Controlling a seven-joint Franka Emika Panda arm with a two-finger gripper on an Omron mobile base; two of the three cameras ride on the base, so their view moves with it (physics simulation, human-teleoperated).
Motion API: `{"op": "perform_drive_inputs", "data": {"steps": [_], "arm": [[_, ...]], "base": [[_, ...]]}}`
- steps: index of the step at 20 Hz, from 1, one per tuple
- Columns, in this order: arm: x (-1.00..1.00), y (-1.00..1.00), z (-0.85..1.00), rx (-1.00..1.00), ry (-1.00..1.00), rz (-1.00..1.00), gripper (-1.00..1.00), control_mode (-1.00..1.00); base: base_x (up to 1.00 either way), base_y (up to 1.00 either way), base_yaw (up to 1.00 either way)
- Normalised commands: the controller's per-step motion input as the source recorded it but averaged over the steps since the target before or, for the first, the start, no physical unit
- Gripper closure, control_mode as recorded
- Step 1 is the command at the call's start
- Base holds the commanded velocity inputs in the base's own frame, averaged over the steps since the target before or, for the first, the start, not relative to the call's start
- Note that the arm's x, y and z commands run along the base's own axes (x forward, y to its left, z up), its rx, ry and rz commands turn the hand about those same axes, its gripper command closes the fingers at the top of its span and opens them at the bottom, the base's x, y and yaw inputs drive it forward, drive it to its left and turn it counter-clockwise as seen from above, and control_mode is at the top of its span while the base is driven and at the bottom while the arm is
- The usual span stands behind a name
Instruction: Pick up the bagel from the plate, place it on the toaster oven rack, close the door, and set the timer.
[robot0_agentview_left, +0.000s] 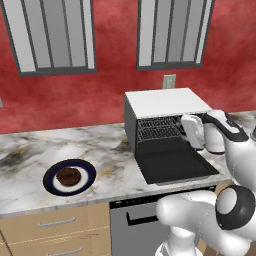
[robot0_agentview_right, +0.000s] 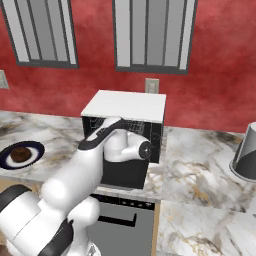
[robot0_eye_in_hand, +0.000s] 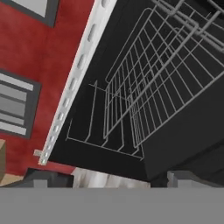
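Note:
The dark brown bagel (robot0_agentview_left: 68, 176) (robot0_agentview_right: 20, 153) lies on the navy-rimmed plate (robot0_agentview_left: 86, 184) (robot0_agentview_right: 34, 148) on the marble counter, far left of the arm. The black toaster oven (robot0_agentview_left: 165, 102) (robot0_agentview_right: 125, 106) has its door (robot0_agentview_left: 177, 167) (robot0_agentview_right: 125, 175) folded down flat. The grey wire rack (robot0_agentview_left: 157, 129) (robot0_eye_in_hand: 144, 87) sits bare inside the cavity. My gripper (robot0_agentview_left: 190, 131) (robot0_eye_in_hand: 113, 180) hovers at the right side of the oven mouth, above the door. It is open, fingertips (robot0_eye_in_hand: 41, 179) wide apart, with nothing between them. In the right base view my arm hides most of the cavity.
A grey and black cone-shaped vessel (robot0_agentview_right: 247, 155) stands on the counter at the far right. A wall outlet (robot0_agentview_left: 169, 81) (robot0_agentview_right: 151, 85) sits behind the oven. Below the counter edge are a dishwasher front (robot0_agentview_left: 135, 220) and wooden drawers (robot0_agentview_left: 55, 225).

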Motion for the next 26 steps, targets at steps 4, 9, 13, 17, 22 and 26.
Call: {"op": "perform_drive_inputs", "data": {"steps": [4,9,13,17,22,26], "arm": [[0.32,-0.13,-0.15,0.03,-0.08,0.00,-1.00,-1.00],[0.33,-0.01,-0.14,0.01,-0.07,0.00,-1.00,-1.00],[0.33,0.00,-0.14,0.00,-0.05,0.00,-1.00,-1.00],[0.36,0.00,-0.14,0.00,-0.02,-0.01,-1.00,-1.00],[0.41,0.00,-0.09,0.00,-0.01,-0.02,-1.00,-1.00],[0.36,0.00,-0.14,0.00,0.00,-0.02,-1.00,-1.00]], "base": [[0.00,0.00,0.00],[0.00,0.00,0.00],[0.00,0.00,0.00],[0.00,0.00,0.00],[0.00,0.00,0.00],[0.00,0.00,0.00]]}}
